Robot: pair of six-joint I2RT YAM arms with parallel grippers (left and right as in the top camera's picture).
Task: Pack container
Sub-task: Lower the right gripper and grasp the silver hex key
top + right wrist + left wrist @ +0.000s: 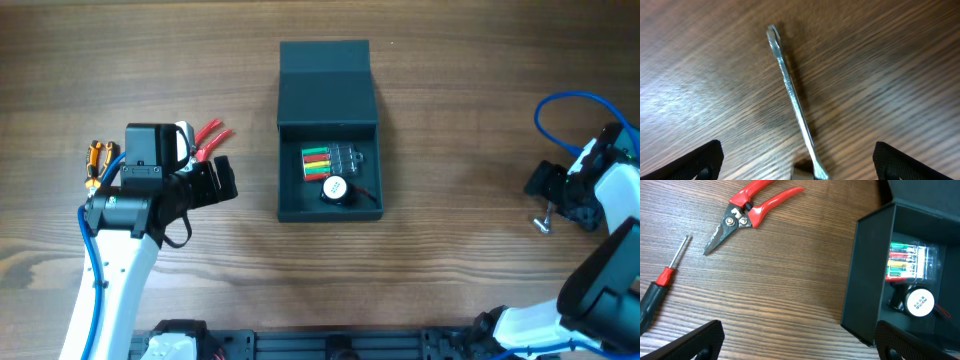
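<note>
Open tabletop (790, 290) lies between the red pliers (747, 210) and the container (865, 280) wall.

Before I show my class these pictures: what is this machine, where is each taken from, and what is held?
It is a robot with two arms at a wooden table. One picture looks down from above; the other two come from a camera on each wrist. The left hand and the right hand are both open and hold nothing. In the middle sits an open container with a clear case of coloured strips and a white disc inside. Red-handled cutters and a screwdriver lie near the left hand; a slim metal tool lies by the right.
</note>
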